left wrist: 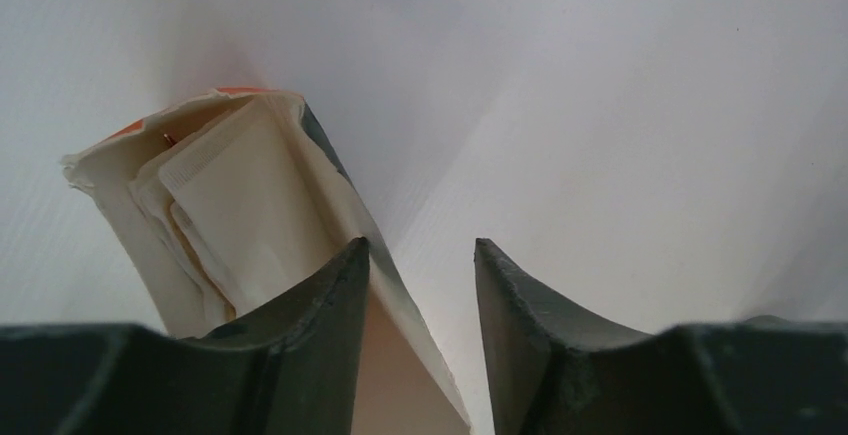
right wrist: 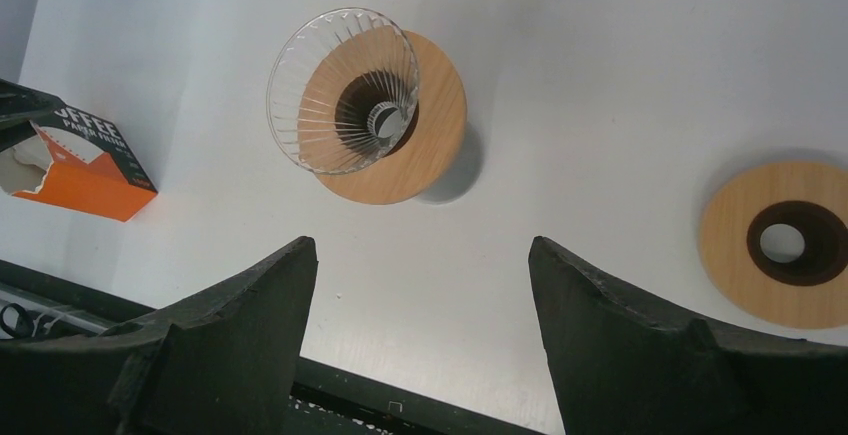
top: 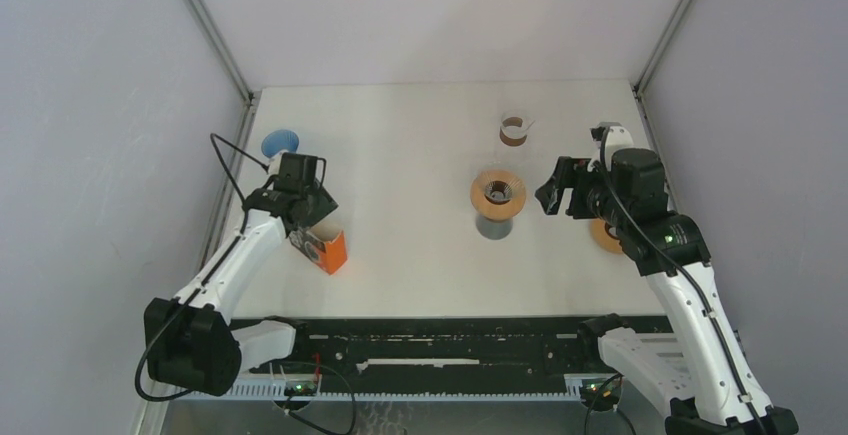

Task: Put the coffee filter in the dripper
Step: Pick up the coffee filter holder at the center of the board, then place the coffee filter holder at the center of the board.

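An orange coffee filter box [top: 328, 250] lies open at the left of the table, also in the right wrist view [right wrist: 90, 170]. Cream paper filters [left wrist: 250, 205] are stacked inside the box [left wrist: 110, 170]. My left gripper [top: 305, 225] is at its mouth, jaws [left wrist: 420, 245] partly apart astride the box's right wall: one finger inside against the wall, the other outside and apart from it. The glass dripper [top: 498, 195] with a wooden collar stands on a grey base mid-table [right wrist: 345, 90]. My right gripper [top: 555, 195] hovers open to its right, nothing between its fingers [right wrist: 420, 245].
A loose wooden ring [top: 603, 235] lies under the right arm, seen too in the right wrist view [right wrist: 780, 245]. A blue cone-shaped object [top: 282, 142] sits at the back left. A small glass with a brown band [top: 514, 132] stands behind the dripper. A black rail [top: 440, 345] runs along the near edge.
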You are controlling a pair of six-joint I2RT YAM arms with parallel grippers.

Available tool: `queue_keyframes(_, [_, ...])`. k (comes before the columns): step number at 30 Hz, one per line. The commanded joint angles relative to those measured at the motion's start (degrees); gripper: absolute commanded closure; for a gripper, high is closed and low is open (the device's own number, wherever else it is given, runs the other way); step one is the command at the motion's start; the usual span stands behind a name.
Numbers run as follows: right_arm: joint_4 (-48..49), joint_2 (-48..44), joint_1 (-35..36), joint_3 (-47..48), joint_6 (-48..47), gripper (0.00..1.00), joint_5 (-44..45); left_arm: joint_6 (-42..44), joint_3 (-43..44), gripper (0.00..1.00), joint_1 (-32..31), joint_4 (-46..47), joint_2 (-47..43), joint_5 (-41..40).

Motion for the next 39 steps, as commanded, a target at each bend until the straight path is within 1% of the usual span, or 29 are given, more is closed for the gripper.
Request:
queue_keyframes(1, [2.06,-1.17,-0.48,-0.07,-1.31,0.14,0.48,1.10,0.25,0.56,0.47,1.82,0.74,-0.57])
queue_keyframes(4, [1.97,-1.46,-0.57,-0.16,-1.10,0.14,0.62,1.40,-0.28,0.65,0.50,2.06,0.85,-0.03])
queue_keyframes(8, [2.11,-1.68,-0.83,-0.16,-1.06,0.14,1.00,3.47,0.80,0.83,0.44,1.59,1.13,1.05])
queue_keyframes(10, [2.20,-1.90,-0.92,-0.16,-0.89,0.14,1.13,5.09,2.01,0.89,0.39,1.34,1.46,2.19])
queue_keyframes(13, [2.45,-2.50,-1.09,-0.61,-0.82,0.14,1.84,7.22,4.75,0.95,0.32,1.28,2.73,3.93])
queue_keyframes(17, [2.76,-3.34,-1.51,-1.44,-0.61,0.14,2.71,12.14,11.20,0.99,0.11,0.63,6.86,6.97])
queue_keyframes(21, [3.33,-4.32,-1.87,-2.38,-0.60,0.14,3.69,15.39,19.82,1.00,-1.29,-0.35,13.06,10.00])
queue_keyframes(25, [4.07,-4.94,-2.36,-3.24,-0.57,0.14,4.60,19.04,29.02,1.00,-4.40,-3.11,20.29,10.39])
queue_keyframes(29, [4.65,-4.82,-2.80,-4.01,-0.65,0.14,4.98,23.51,38.13,1.00,-7.60,-8.24,27.54,9.85])
queue_keyframes(32, [5.12,-4.83,-2.99,-4.49,-0.50,0.14,5.42,28.06,43.32,1.00,-10.11,-12.19,32.13,7.28])
queue_keyframes(35, [5.82,-5.15,-3.25,-5.10,-0.26,0.14,5.46,33.27,46.02,1.00,-11.74,-14.59,34.80,3.87])
queue_keyframes(39, [6.58,-5.52,-3.45,-6.06,-0.26,0.14,5.56,38.40,45.47,1.00,-12.95,-14.44,35.94,1.87])
